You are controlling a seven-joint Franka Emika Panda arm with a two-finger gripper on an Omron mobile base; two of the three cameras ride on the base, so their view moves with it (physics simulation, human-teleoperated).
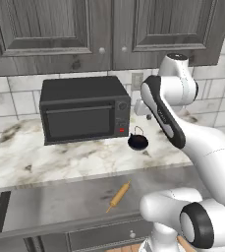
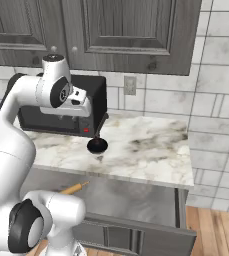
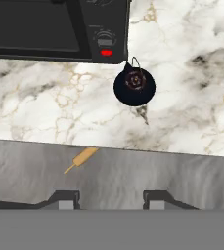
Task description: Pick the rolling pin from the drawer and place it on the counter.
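While the arm rears up high above the work area, the big picture is this: a marble tabletop (image 1: 84, 160) runs across under the dark upper cabinets (image 1: 50, 29), and just below its near edge the drawer (image 1: 60, 202) stands pulled wide open, its smooth grey floor fully exposed. That open drawer is the whole reason the arm is poised up here, looking down with a clear line to the contents.

Next in size, the black microwave (image 1: 84, 115) sits a little left of the tabletop's middle against the tiled wall, and just beside its right front corner is the small black kettle (image 3: 134, 87), a neighbour to avoid, not a target.

Now the prize: the rolling pin (image 1: 119, 195) lies flat on the drawer floor, angled diagonally, close under the tabletop's lip and apart from the drawer's walls. From the hand view it shows up left of centre (image 3: 81, 158), partly tucked beneath the marble edge, so I'd judge the reach has to come in low and from the near side.

And the hand (image 3: 108, 200): its two dark fingertips (image 3: 64, 199) are spread apart with nothing between them, hanging well above the drawer and a little right of the pin. Pick-up hasn't begun, by my reckoning; lining up over that slanted pin comes first, then there's plenty of bare marble right of the kettle to set it down.
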